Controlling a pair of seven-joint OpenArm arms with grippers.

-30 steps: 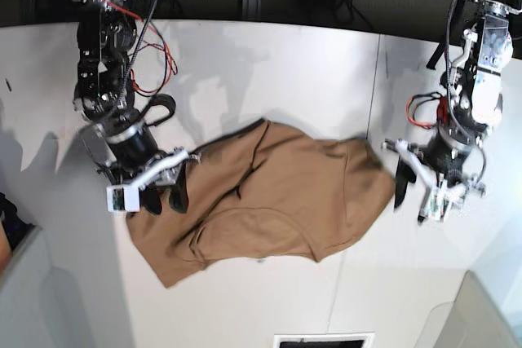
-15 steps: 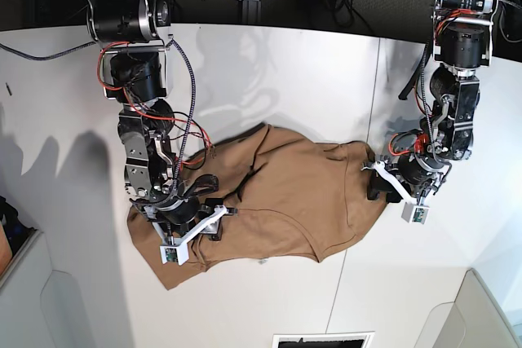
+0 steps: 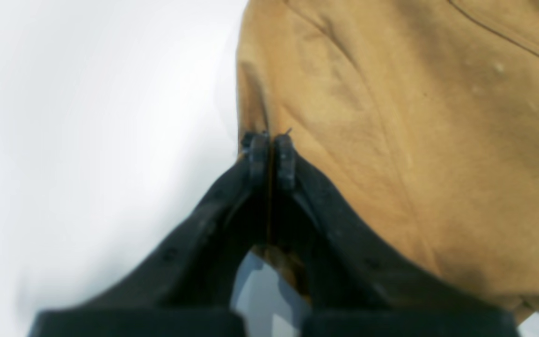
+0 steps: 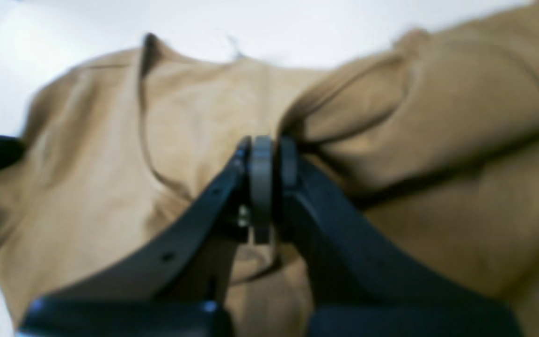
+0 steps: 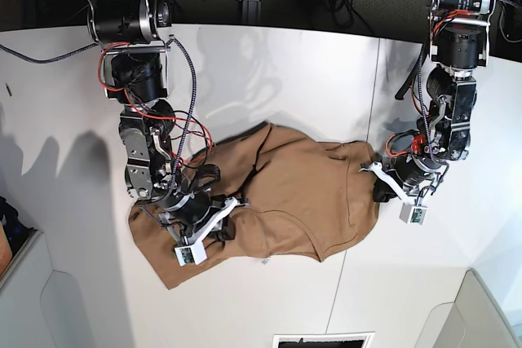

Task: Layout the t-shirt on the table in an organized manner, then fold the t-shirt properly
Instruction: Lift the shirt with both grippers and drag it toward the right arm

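From where I stand, the t-shirt [image 5: 269, 201] lies crumpled near the middle of the white table [image 5: 73, 120], and it is not yet spread flat. On the left side of the scene the right gripper [image 5: 214, 222] is down on the shirt, and in its wrist view the jaws are pressed together with a fold of the tan cloth [image 4: 180, 117] pinched between them. On the right side the left gripper [image 5: 380, 187] sits at the right edge of the shirt, and its wrist view shows the jaws closed on the border of the fabric [image 3: 391, 117], with bare table beside it. I judge that the task is at the very beginning: both arms have taken hold of the cloth, but the layout is not done, because the body is bunched, one part is folded over, and no sleeve lies straight. The whole folding is left. Some things are hard to make out: both wrist views are blurred, I cannot tell which part of the shirt each gripper holds, and the collar and the label are not clear to me.
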